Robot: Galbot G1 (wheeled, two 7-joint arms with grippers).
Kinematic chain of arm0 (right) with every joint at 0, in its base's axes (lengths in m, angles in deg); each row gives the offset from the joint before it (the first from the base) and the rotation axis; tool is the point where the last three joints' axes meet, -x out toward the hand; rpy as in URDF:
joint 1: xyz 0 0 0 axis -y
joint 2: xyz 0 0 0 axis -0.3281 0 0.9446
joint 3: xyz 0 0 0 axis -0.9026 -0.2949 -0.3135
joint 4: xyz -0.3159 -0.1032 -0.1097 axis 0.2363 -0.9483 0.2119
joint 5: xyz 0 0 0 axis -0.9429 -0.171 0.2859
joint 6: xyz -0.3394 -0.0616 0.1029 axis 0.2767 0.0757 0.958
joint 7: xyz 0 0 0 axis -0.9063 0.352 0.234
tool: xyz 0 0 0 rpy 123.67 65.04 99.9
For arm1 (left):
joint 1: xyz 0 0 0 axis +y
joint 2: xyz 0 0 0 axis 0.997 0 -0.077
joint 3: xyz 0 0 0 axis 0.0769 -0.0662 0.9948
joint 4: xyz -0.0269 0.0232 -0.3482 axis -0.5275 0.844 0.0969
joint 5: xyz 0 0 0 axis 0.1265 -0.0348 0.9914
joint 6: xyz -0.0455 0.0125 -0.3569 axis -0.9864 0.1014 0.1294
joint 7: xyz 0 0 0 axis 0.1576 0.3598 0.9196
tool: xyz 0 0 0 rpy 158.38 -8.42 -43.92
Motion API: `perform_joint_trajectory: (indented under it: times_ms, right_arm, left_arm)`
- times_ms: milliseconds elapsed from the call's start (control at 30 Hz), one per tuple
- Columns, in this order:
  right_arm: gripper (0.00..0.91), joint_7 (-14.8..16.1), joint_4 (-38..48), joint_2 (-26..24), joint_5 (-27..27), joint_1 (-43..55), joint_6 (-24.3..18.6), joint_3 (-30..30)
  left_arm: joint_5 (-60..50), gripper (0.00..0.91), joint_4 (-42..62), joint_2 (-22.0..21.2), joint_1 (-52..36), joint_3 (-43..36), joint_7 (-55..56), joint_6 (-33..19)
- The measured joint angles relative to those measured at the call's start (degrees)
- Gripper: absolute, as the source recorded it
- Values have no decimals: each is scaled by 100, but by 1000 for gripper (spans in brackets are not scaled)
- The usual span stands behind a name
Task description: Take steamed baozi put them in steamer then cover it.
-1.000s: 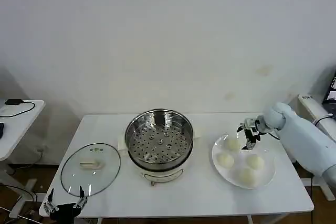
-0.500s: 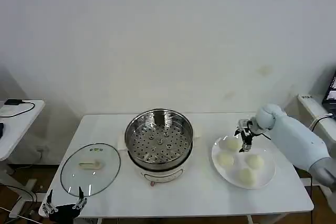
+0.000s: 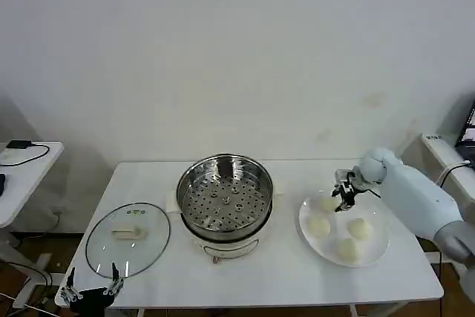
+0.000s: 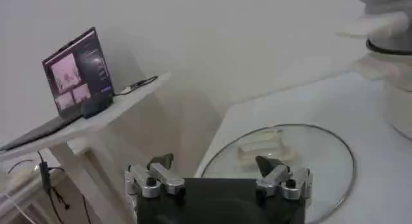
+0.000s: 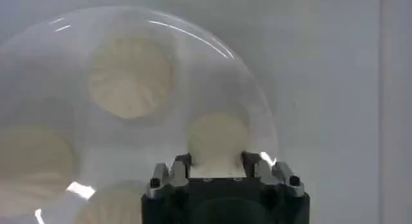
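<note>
Table (image 3: 297, 276), white, is seen carrying the steamer (image 3: 225, 202) at its centre, a glass lid (image 3: 128, 238) lying flat to the robot's left of it, and a white plate (image 3: 375, 249) to its right. The right arm is extended in from the right edge, elbow bent, wrist turned downward over the far-left part of the plate. The right gripper (image 3: 344, 200) is held with its jaws spread on either side of the far-left baozi (image 3: 327, 202); in the right wrist view the fingers (image 5: 181, 165) are seen flanking that bun (image 5: 217, 138), and contact cannot be told. Compared with a second ago, the right forearm has been drawn in toward the plate and the gripper brought slightly left and lower onto this bun. The three other baozi (image 3: 319, 226) (image 3: 360, 229) (image 3: 347, 249) are left on the plate, the steamer tray bare. The left gripper (image 3: 91, 289) is parked at the table's near-left edge, unchanged, jaws open and holding nothing; its wrist view shows the lid (image 4: 302, 156) just beyond its fingertips and a laptop (image 4: 76, 74) on a side table.
</note>
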Motion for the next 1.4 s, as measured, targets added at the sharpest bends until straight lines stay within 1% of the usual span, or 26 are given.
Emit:
perform_joint_trajectory:
  times_ms: [200, 400, 600, 667, 800, 867, 1100, 1267, 1333, 1400]
  right_arm:
    - [544, 50, -279, -221, 156, 291, -44, -180]
    - [544, 100, -590, -425, 427, 881, -48, -481]
    - [554, 85, -787, -399, 772, 1672, -56, -929]
    - [544, 73, -842, -340, 897, 1950, -50, -1095]
    - [554, 19, -958, -101, 1171, 2509, -55, -1480]
    - [544, -9, -1009, 59, 1310, 2726, -70, -1653]
    - [544, -149, -1247, 761, 1764, 3221, -195, -2300]
    - [544, -290, -1433, 1258, 1900, 3368, -405, -2747]
    - [554, -338, -1499, 1431, 1897, 3416, -523, -2925]
    - [544, -385, -1561, 1575, 1866, 3451, -652, -3088]
  left_arm:
    - [34, 907, 33, 49, -42, 17, 1, 12]
    - [122, 907, 106, 125, -109, 20, -6, 46]
    - [227, 907, 129, 229, -135, 10, -18, 75]
    - [257, 907, 134, 258, -133, 6, -18, 77]
    - [279, 907, 146, 291, -145, -7, -19, 77]
    - [282, 907, 145, 296, -151, -8, -18, 77]
    - [301, 907, 78, 295, -122, 45, -17, 81]
    - [310, 907, 9, 291, -92, 95, -18, 103]
    - [310, 907, -23, 297, -75, 110, -19, 106]
    - [313, 907, -51, 304, -65, 130, -20, 109]
